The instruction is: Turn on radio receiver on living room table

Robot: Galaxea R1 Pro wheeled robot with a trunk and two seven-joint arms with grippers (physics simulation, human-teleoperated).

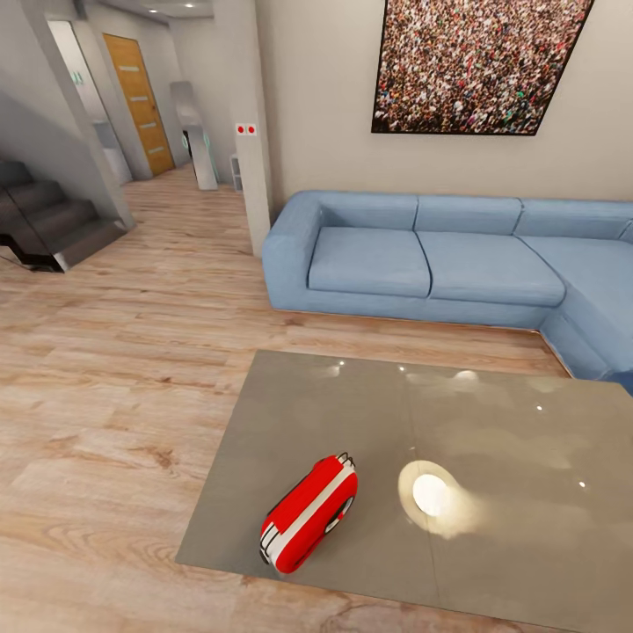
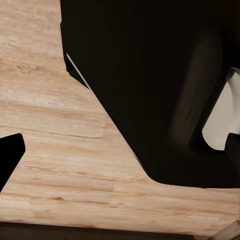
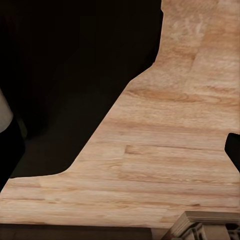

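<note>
The radio receiver, a bright-red rounded box with a white band, lies tilted on the table near its front left corner, its thin wire handle pointing toward the sofa. The table's glossy grey top mirrors a ceiling light beside the radio. In the left wrist view, my left gripper shows dark fingertips at opposite edges, wide apart, with nothing between them, over wood floor. My right gripper looks the same, with its fingertips spread and empty above the planks.
A light-blue corner sofa stands behind the table under a big crowd photograph. Light wood floor stretches left to dark stairs, a pillar and a hallway with a wooden door. My dark body looms in both wrist views.
</note>
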